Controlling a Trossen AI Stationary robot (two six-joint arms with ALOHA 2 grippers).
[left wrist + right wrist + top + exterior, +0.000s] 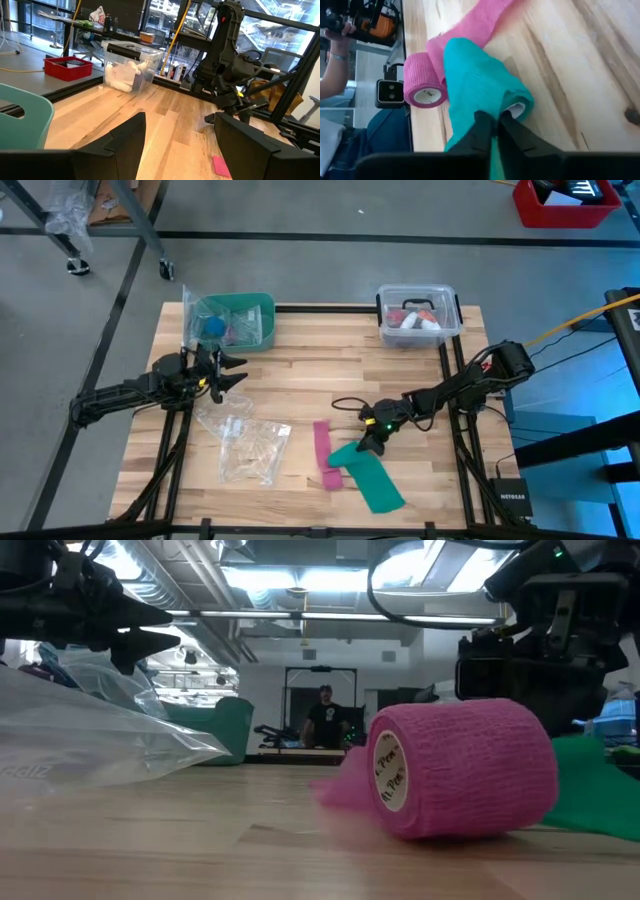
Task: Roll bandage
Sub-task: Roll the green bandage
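Teal, soft and light, the bandage [480,80] lies by the pink roll [422,80] near the table's front edge, right gripper [496,120] pinching its half-rolled end, likely the best hold; left gripper [228,370] waits spread.

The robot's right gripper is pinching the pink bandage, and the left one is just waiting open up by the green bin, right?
Not quite. The right gripper is pinching the teal-green bandage, not the pink roll beside it; the right wrist view shows this. The left gripper does wait open by the green bin.
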